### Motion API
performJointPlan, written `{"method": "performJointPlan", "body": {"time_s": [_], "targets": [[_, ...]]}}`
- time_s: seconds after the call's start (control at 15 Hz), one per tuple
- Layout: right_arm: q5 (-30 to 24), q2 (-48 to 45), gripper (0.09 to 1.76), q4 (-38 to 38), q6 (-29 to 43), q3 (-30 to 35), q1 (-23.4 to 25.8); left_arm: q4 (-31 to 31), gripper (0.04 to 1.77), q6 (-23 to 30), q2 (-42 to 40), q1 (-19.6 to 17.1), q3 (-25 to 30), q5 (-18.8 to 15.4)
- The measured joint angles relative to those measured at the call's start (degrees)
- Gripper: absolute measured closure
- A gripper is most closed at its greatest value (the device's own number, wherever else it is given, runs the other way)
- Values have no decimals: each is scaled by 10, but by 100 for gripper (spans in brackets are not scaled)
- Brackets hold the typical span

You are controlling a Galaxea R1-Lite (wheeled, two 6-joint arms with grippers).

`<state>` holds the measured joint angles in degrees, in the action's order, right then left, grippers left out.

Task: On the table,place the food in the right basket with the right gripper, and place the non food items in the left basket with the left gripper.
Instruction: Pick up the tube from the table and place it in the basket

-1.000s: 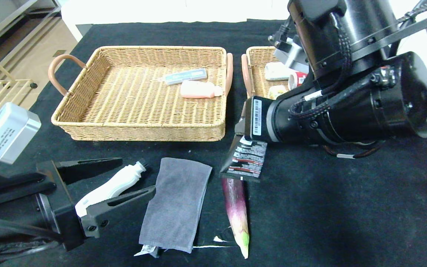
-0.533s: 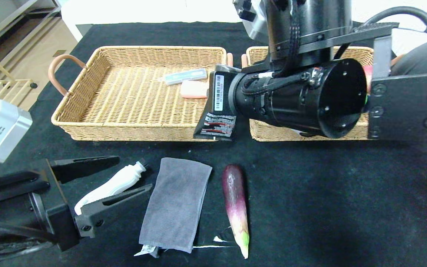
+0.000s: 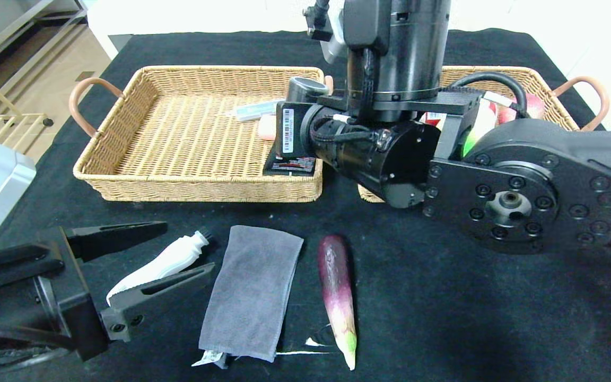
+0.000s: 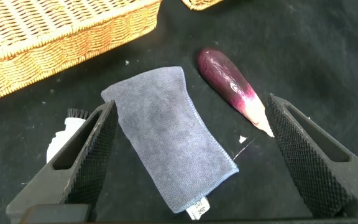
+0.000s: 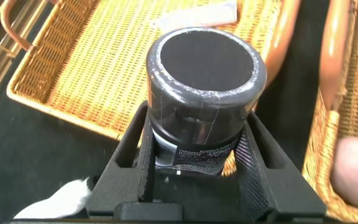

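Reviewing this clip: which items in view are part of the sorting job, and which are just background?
Part of the job:
black tube, held by the right gripper
left basket
right basket
white brush
grey cloth
eggplant
left gripper, open

Background:
metal shelving

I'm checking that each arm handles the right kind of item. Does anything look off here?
Yes. The right gripper is shut on a black tube, apparently a non-food item, above the left basket; that job belongs to the left gripper, which sits open high above the grey cloth.
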<state>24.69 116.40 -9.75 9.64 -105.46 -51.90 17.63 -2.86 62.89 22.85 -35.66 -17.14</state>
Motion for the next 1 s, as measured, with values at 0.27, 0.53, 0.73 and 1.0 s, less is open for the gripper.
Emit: {"method": "performJointPlan", "body": {"time_s": [0.27, 0.53, 0.73, 1.0], "targets": [[1, 19, 104, -98, -47, -1, 2, -1, 9, 0, 0, 0, 0, 0], [2, 38, 104, -146, -94, -1, -1, -1, 9, 0, 1, 0, 0, 0], [2, 47, 104, -149, -100, -1, 0, -1, 9, 0, 2, 0, 0, -1], [5, 52, 91, -144, -101, 0, 4, 0, 9, 0, 3, 0, 1, -1]]}}
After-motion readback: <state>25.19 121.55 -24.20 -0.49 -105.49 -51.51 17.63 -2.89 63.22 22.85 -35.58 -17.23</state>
